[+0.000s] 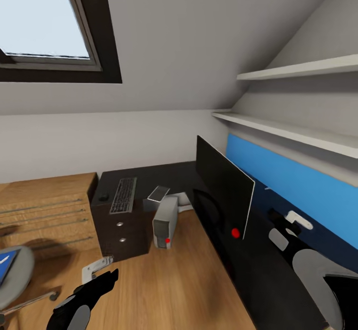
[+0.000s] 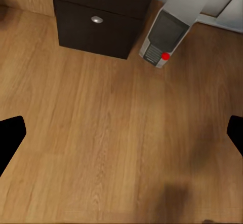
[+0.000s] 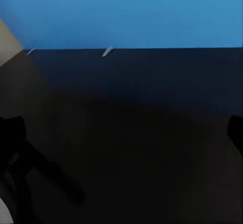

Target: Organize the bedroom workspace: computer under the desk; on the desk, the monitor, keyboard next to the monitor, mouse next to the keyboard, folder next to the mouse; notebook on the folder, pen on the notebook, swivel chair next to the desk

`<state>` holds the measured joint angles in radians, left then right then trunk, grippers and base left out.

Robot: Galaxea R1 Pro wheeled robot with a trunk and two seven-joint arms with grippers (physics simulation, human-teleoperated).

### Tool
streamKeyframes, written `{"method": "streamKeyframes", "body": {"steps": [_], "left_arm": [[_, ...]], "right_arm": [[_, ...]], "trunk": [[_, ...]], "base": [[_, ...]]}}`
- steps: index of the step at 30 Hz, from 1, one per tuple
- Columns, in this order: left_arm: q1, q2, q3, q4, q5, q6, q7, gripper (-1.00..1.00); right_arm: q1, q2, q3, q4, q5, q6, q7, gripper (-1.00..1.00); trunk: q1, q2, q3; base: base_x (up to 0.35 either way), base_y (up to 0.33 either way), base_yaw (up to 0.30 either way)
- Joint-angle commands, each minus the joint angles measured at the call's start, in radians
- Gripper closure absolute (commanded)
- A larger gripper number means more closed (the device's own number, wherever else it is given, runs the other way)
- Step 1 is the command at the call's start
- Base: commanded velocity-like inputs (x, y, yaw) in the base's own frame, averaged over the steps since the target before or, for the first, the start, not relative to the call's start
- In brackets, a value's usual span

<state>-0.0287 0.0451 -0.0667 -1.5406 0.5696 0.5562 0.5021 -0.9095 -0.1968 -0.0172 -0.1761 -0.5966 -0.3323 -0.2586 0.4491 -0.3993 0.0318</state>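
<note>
The black-topped desk runs along the blue back panel and turns left at the corner. The monitor stands on it. On the desk's left part lie the keyboard, the mouse and a pale flat rectangle that may be the notebook. Below that corner, the computer stands on the floor. The blue folder rests on the swivel chair. Two small pale brackets stick out at the panel's foot. My left gripper hangs open over the floor. My right gripper hovers open above the desk.
A light wooden drawer unit stands left of the desk's dark drawers. The chair's chrome legs reach toward my left gripper. Two white shelves hang over the desk. Wooden floor lies open before the drawers.
</note>
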Motion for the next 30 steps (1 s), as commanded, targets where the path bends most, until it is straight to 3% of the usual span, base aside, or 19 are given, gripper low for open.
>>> {"method": "streamKeyframes", "body": {"steps": [1,10,17,20,21,23,25,27,28,29,30], "left_arm": [[0.000,0.001,-0.002,-0.001,0.010,0.001,0.010,-1.00],[0.000,0.001,-0.003,0.000,0.010,0.002,0.010,-1.00],[0.000,0.001,-0.004,0.000,0.010,0.002,0.010,-1.00],[0.000,0.000,-0.004,0.000,0.010,0.002,0.010,-1.00],[0.000,0.000,-0.004,0.000,0.010,0.002,0.010,-1.00],[0.000,0.000,-0.004,0.000,0.010,0.002,0.010,-1.00],[0.000,-0.001,-0.004,0.000,0.010,0.002,0.009,-1.00],[0.000,-0.001,-0.004,0.000,0.010,0.002,0.009,-1.00],[0.000,-0.001,-0.004,0.000,0.009,0.003,0.009,-1.00],[0.000,0.001,-0.004,0.000,0.010,0.005,0.009,-1.00],[0.000,0.001,-0.004,0.000,0.010,0.005,0.009,-1.00]], "right_arm": [[0.000,0.000,-0.001,0.000,-0.001,-0.002,-0.001,-1.00],[0.000,-0.001,0.002,0.000,0.002,0.001,0.001,-1.00],[0.000,0.001,0.011,0.000,0.032,0.002,0.007,-1.00],[0.000,0.002,0.021,0.001,0.072,0.003,0.023,-1.00],[0.000,0.005,0.026,0.001,0.112,0.003,0.047,-1.00],[0.000,0.009,0.026,0.001,0.136,0.003,0.063,-1.00],[0.000,0.017,0.027,0.016,0.185,0.002,0.103,-1.00],[0.000,0.021,0.028,0.023,0.201,0.001,0.116,-1.00],[0.000,0.025,0.031,0.028,0.224,0.001,0.125,-1.00],[0.000,0.046,0.035,0.031,0.284,0.001,0.132,-1.00],[0.000,0.053,0.035,0.032,0.304,0.001,0.139,-1.00]], "trunk": [[0.001,-0.001,0.000],[0.001,-0.001,0.000],[0.001,-0.001,0.000],[0.001,-0.001,0.000],[0.001,-0.001,0.000],[0.001,-0.001,0.000],[0.001,-0.001,0.000],[0.001,-0.001,0.000],[0.001,-0.001,0.000],[0.001,-0.001,0.000],[0.001,-0.001,0.000]], "base": [[0.279,-0.068,0.000],[0.123,-0.025,0.000],[0.012,-0.002,0.000],[0.002,0.000,0.000],[0.000,0.000,0.000],[0.000,0.000,0.000],[0.000,0.000,0.000],[0.000,0.000,0.000],[0.000,0.000,0.000],[0.000,0.000,0.000],[0.000,0.000,0.000]]}}
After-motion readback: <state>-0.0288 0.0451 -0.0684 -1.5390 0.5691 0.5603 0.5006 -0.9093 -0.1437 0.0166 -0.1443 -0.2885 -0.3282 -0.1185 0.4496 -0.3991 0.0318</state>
